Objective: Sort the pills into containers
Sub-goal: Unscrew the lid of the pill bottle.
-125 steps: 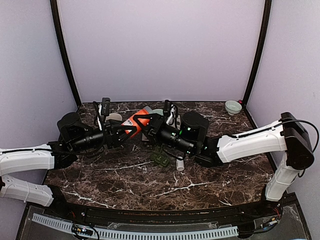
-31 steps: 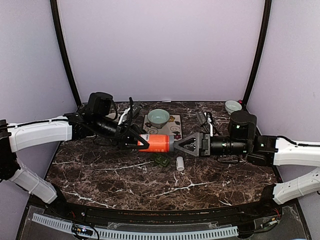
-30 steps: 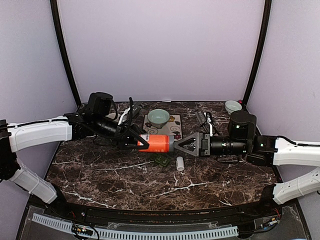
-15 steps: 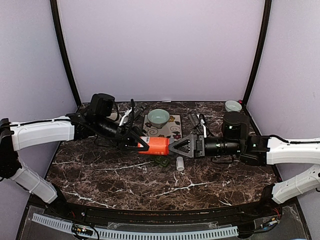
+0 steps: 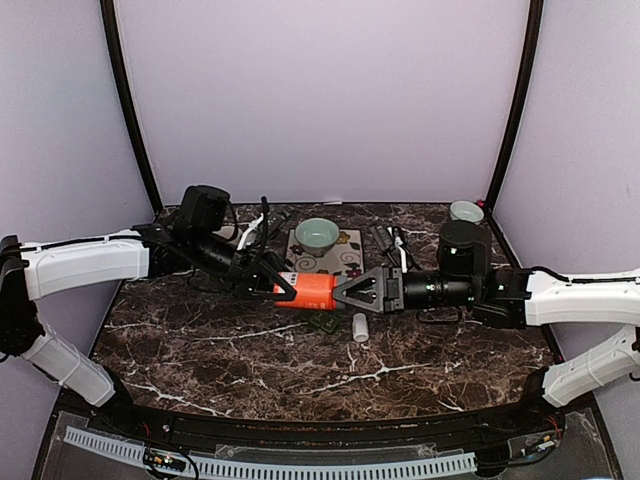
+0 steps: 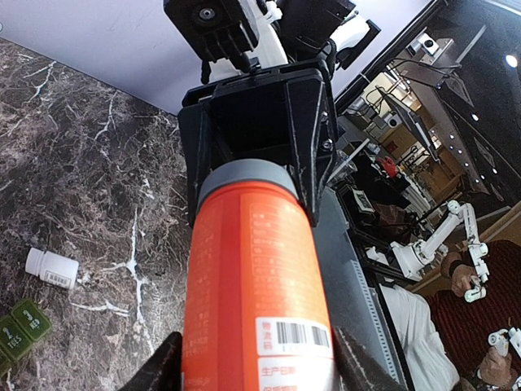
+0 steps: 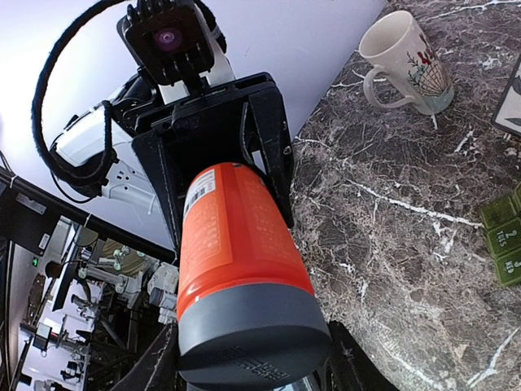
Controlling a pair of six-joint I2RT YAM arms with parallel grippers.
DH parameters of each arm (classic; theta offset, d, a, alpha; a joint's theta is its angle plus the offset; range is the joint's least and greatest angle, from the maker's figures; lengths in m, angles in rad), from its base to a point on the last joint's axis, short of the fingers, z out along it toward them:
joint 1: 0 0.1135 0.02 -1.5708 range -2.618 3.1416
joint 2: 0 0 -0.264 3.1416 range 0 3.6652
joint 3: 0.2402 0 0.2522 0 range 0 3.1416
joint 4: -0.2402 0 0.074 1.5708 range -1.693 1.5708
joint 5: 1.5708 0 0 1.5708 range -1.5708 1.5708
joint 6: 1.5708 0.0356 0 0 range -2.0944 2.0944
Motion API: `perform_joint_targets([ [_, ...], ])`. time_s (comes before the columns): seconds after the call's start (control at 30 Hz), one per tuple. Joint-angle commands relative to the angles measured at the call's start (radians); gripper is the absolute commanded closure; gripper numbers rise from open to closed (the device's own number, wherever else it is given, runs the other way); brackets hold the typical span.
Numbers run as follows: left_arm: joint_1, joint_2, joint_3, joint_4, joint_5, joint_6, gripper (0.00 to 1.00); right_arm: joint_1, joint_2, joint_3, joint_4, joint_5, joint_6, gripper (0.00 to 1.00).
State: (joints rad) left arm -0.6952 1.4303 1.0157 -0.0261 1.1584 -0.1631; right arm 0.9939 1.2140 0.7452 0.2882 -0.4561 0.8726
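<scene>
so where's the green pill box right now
Top view: the green pill box lies mid-table, just below the orange bottle in the picture, with the small white bottle at its right.

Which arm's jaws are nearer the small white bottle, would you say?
Right. The right jaws, at the orange bottle's cap, sit just beyond the white bottle; the left jaws grip the base, farther left.

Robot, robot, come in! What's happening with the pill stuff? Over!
Left fingers hold orange bottle midair. Right fingers clamped on its grey cap. Pill box on table, untouched. Small white bottle beside it, nothing blocking.
</scene>
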Motion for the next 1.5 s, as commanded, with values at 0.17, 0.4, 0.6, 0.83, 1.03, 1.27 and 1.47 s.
perform_joint_targets([
  [0.17,-0.001,0.005,0.093,-0.034,0.078,-0.006,1.0,-0.005,-0.028,0.052,-0.086,0.005,-0.191,1.0],
  [0.4,-0.002,0.032,0.127,-0.005,0.166,-0.093,1.0,0.075,-0.1,0.083,-0.276,0.218,-0.544,1.0],
  [0.6,-0.001,0.043,0.141,0.031,0.229,-0.158,1.0,0.199,-0.072,0.099,-0.344,0.484,-0.728,1.0],
  [0.83,-0.002,0.03,0.14,0.035,0.27,-0.177,1.0,0.319,-0.054,0.08,-0.333,0.775,-0.853,1.0],
  [1.03,-0.001,0.029,0.132,0.037,0.294,-0.181,1.0,0.413,-0.034,0.07,-0.3,0.983,-0.953,1.0],
  [1.27,-0.001,0.023,0.122,0.044,0.304,-0.184,1.0,0.481,0.027,0.053,-0.229,1.207,-1.058,1.0],
  [1.47,-0.002,0.022,0.111,0.046,0.308,-0.179,1.0,0.483,0.025,0.046,-0.185,1.268,-1.072,0.96],
])
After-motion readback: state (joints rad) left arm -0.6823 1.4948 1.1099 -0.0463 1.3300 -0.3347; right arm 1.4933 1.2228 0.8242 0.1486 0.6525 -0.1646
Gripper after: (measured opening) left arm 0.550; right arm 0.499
